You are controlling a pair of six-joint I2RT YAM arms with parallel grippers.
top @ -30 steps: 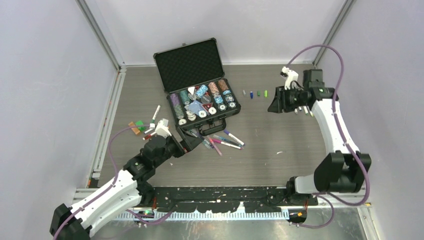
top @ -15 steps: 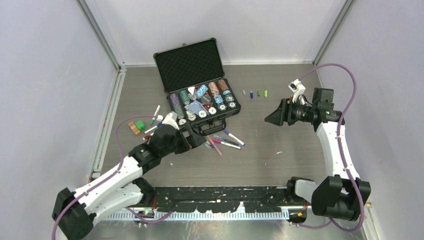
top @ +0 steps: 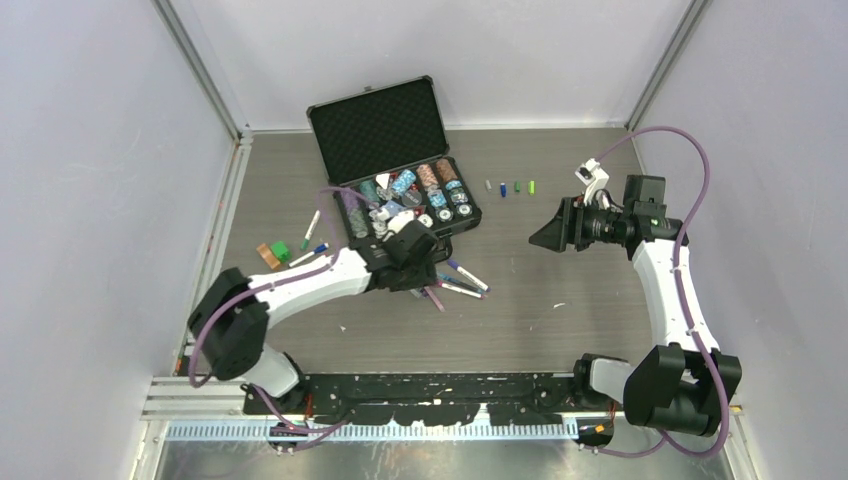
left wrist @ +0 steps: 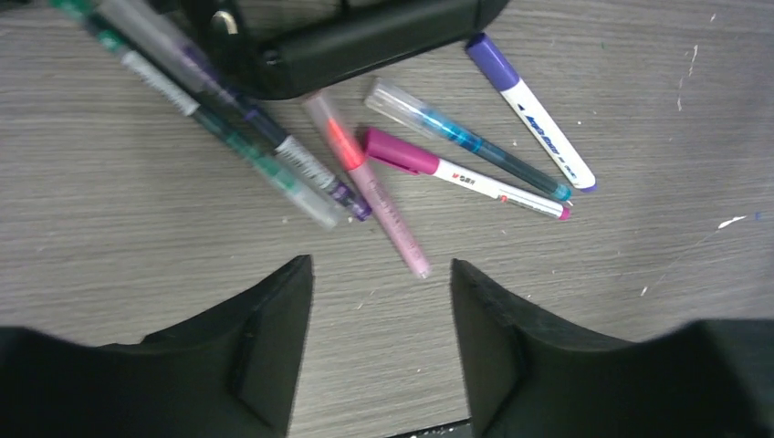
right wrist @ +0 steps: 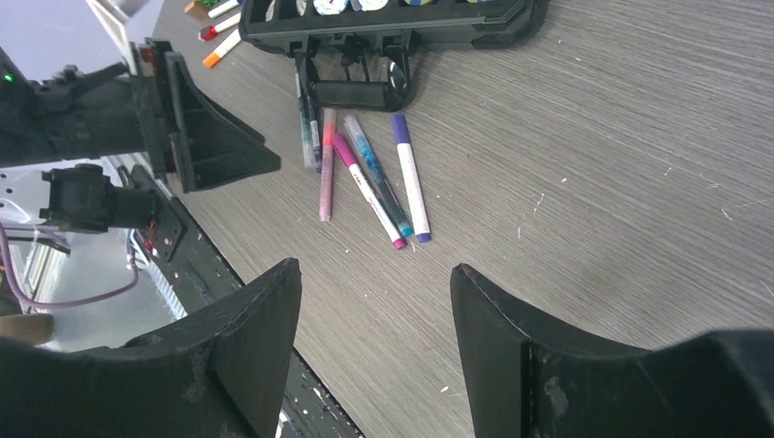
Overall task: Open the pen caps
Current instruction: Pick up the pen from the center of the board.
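From above, the left gripper (top: 420, 268) hangs over the pens (top: 455, 285) at the near edge of the black case (top: 378, 130); loose pen caps (top: 510, 187) sit in a row far right. Its wrist view shows the jaws apart, empty; closing among crossed barrels could pinch two. The right gripper (right wrist: 374, 269), likewise apart and empty, overlooks the scratched grey wood-grain table (right wrist: 593, 182); pale walls (top: 90, 150) enclose it.

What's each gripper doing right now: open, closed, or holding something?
Left gripper: open, holding nothing.
Right gripper: open, holding nothing.
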